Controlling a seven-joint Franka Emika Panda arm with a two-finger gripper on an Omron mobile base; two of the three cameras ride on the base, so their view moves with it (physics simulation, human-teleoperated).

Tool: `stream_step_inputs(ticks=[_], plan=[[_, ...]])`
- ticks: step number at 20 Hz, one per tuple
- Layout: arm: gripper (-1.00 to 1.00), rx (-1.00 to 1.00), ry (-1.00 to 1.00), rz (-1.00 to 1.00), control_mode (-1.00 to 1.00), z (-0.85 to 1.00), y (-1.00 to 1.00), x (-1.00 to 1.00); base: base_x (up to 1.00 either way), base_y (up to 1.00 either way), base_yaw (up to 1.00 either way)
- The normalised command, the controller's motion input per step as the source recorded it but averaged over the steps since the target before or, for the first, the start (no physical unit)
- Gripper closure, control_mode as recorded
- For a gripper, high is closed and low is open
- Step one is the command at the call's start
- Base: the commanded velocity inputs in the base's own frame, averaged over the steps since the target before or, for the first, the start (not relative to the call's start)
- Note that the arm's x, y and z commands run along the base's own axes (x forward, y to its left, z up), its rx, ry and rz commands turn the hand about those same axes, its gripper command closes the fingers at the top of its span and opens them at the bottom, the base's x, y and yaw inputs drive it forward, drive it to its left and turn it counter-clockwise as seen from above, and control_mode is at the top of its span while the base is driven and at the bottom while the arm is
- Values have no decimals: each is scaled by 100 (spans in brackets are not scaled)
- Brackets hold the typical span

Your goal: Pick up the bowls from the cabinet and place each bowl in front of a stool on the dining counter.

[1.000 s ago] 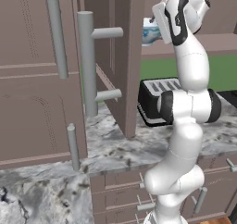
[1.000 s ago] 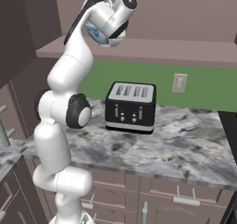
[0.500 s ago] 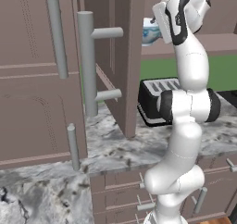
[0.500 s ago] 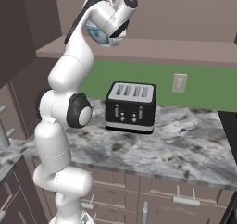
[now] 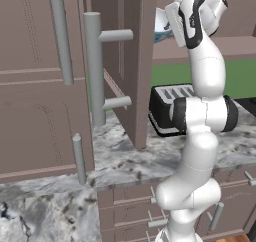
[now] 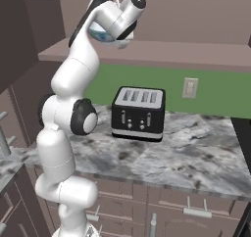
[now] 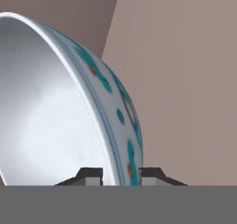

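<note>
The arm reaches high (elbow folded), its claw [image 7: 120,174] clamped, fingers nearly together.

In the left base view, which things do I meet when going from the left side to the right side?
Closed cabinet door → long grey bar handle → open cabinet door → toaster → robot arm.

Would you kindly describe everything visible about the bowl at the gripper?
The bowl is round glossy white porcelain, plain inside, with a blue-green pattern and small red dots outside. In the hand view its wall runs between the two fingertips of the gripper, one inside, one outside, shut on the rim. It sits up in the brown cabinet.
</note>
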Motion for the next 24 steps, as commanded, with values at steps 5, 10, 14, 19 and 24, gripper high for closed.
stream_step_inputs(ticks=[5,10,14,19,24], plan=[[100,0,0,0,-100,0,0,0,0,0,0],[100,0,0,0,-100,0,0,0,0,0,0],[100,0,-5,-2,-100,-15,0,-1,0,0,0],[100,1,-9,-6,-100,-22,0,-9,0,0,0],[100,1,-5,-12,-100,-1,0,-40,0,0,0]])
